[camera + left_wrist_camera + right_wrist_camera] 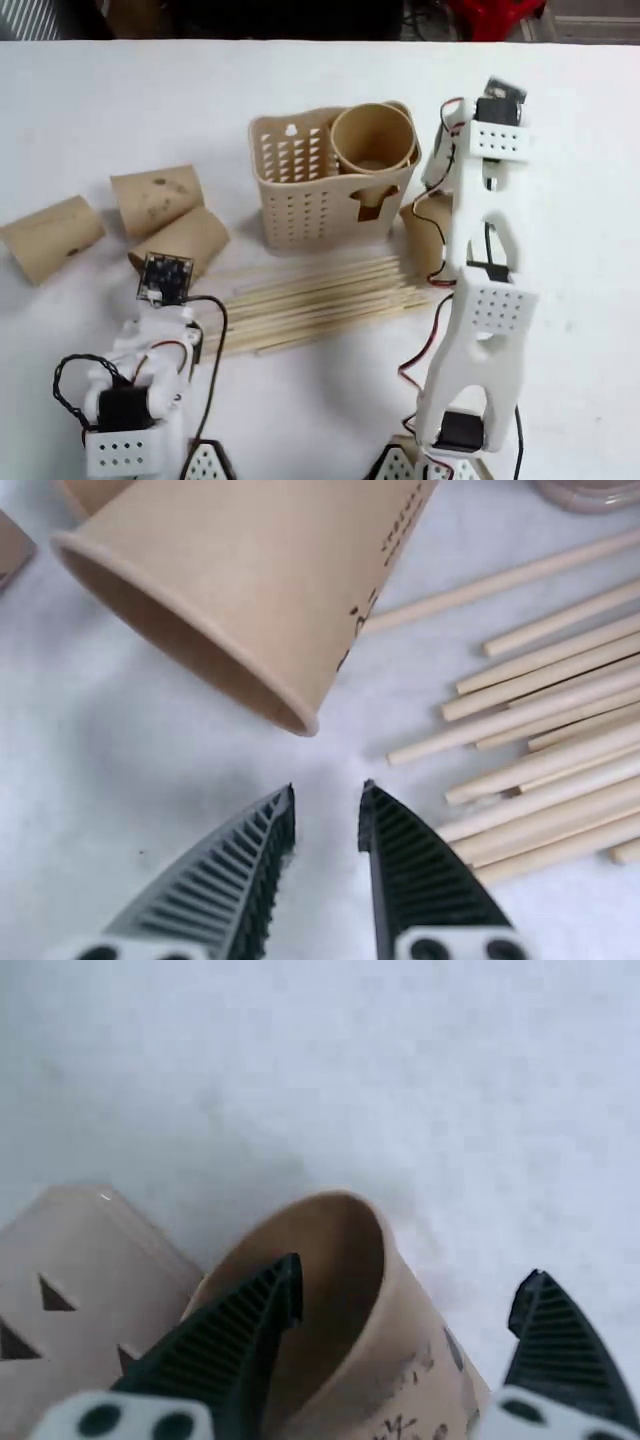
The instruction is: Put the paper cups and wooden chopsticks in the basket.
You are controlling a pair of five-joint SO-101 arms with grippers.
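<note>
Biggest worry for me is the right gripper (410, 1270). Its fingers are spread wide and holding nothing, with one tip at the mouth of the tipped paper cup (400, 1345) and the other well off its outer wall. That cup lies just beside the basket (80, 1250), on the side facing the right edge. If the fingers squeeze the rim like that, I'd guess the thin wall buckles or the cup squirts out and rolls. Lifting it could also snag the basket wall and shove the whole thing along, nested cup (372, 135) and all.

The left gripper (328, 788) is released too, fingers a little apart with nothing between them. It's pointed at a sideways cup (250, 570) with the chopsticks (540, 740) right next to it. A round cup will probably roll if it gets nudged, and a sloppy close could scatter the sticks.

The surface (120, 100) is plain white. The basket sits mid-surface, the chopsticks are piled between it and the near edge, and three loose cups lie toward the left edge. Past the far edge it's dark clutter plus a red object (495, 15).
</note>
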